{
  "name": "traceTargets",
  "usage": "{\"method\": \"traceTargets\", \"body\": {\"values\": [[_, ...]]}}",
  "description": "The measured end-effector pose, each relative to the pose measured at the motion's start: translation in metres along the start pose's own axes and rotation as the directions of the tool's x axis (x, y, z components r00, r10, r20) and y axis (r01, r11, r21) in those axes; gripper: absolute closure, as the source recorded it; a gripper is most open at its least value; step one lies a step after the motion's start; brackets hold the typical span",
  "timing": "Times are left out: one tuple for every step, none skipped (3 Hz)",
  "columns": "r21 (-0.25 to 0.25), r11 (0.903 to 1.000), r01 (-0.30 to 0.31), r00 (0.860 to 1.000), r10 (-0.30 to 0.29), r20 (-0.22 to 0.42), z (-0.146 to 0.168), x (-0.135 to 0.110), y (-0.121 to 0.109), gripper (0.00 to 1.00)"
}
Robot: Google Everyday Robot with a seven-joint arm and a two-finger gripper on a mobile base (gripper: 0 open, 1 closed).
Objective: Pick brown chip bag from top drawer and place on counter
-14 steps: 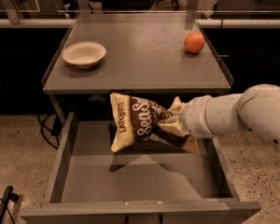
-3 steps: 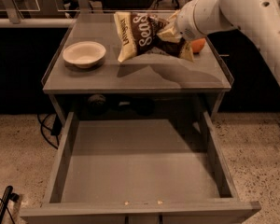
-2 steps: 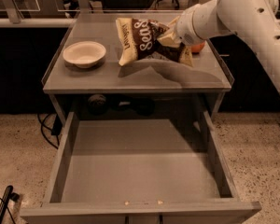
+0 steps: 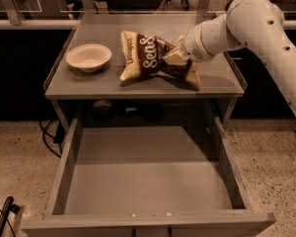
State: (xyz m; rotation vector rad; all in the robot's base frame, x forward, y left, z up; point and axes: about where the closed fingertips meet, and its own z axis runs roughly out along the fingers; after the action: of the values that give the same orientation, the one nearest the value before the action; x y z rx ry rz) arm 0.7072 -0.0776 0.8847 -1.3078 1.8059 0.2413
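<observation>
The brown chip bag with white "Sea Salt" lettering rests with its lower edge on the counter, near the middle front. My gripper comes in from the right on the white arm and is shut on the bag's right part. The top drawer stands pulled fully open below the counter, with its flat grey bottom bare.
A white bowl sits on the left part of the counter. The white arm reaches over the counter's right rim. Cables and a dark object lie on the speckled floor at the left.
The gripper has carried the bag up from the drawer to the counter. The bag's lower edge now touches the counter top. The bowl and drawer have not moved.
</observation>
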Motion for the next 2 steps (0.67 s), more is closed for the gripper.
{"method": "traceTargets", "body": {"values": [[-0.052,0.9982,-0.029,1.0,0.028,-0.008,0.0069,0.0087,0.0114,1.0],[-0.052,0.9982,-0.029,1.0,0.028,-0.008,0.0063,0.0079,0.0111,0.84]]}}
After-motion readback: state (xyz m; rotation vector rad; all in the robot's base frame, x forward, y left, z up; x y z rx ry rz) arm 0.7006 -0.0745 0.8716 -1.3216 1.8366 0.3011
